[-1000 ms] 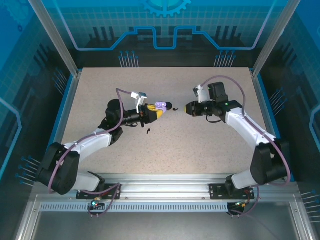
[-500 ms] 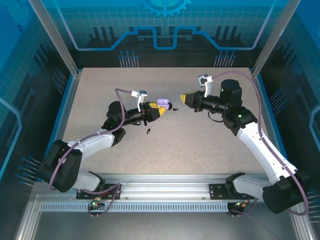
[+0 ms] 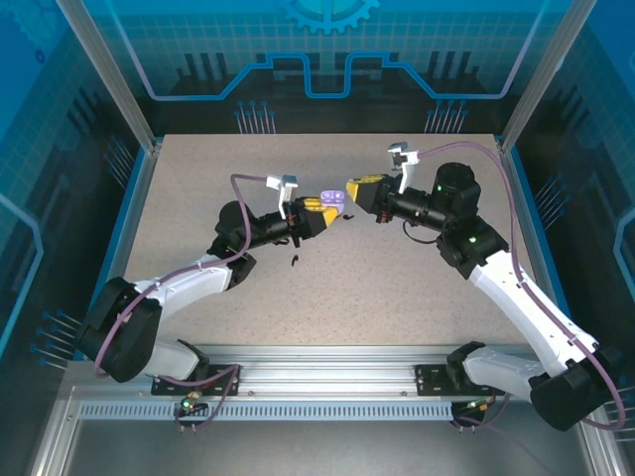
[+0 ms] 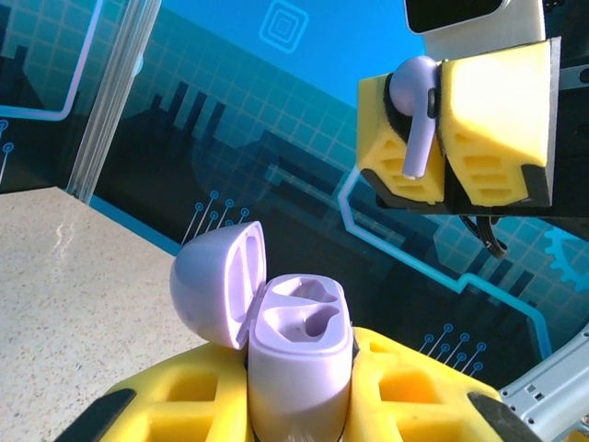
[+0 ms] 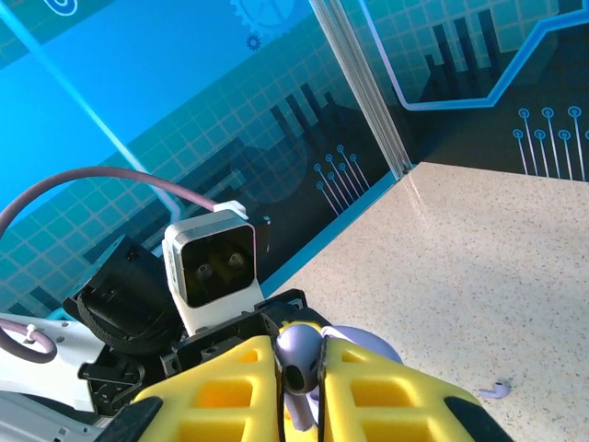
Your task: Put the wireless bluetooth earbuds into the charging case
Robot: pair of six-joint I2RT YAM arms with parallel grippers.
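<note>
My left gripper [image 3: 319, 215] is shut on a pale lavender charging case [image 4: 299, 345], held upright above the table with its lid [image 4: 210, 287] swung open to the left. Both wells in the case are empty. My right gripper [image 3: 354, 188] hangs just above and right of the case, shut on a lavender earbud [image 4: 416, 115] with its stem pointing down between the yellow fingers [image 4: 497, 110]. In the right wrist view the same earbud [image 5: 300, 366] sits pinched between the pads. Another lavender earbud [image 5: 494, 390] lies on the table.
A small black scrap [image 3: 296, 261] lies on the speckled tabletop [image 3: 397, 288] below the left gripper. Blue walls and metal posts [image 3: 139, 119] ring the table. The left wrist camera [image 5: 212, 267] faces the right gripper at close range.
The right arm has swung up and leftward, bringing its earbud close above the case. The left gripper has lifted the case a little and shifted it right.
</note>
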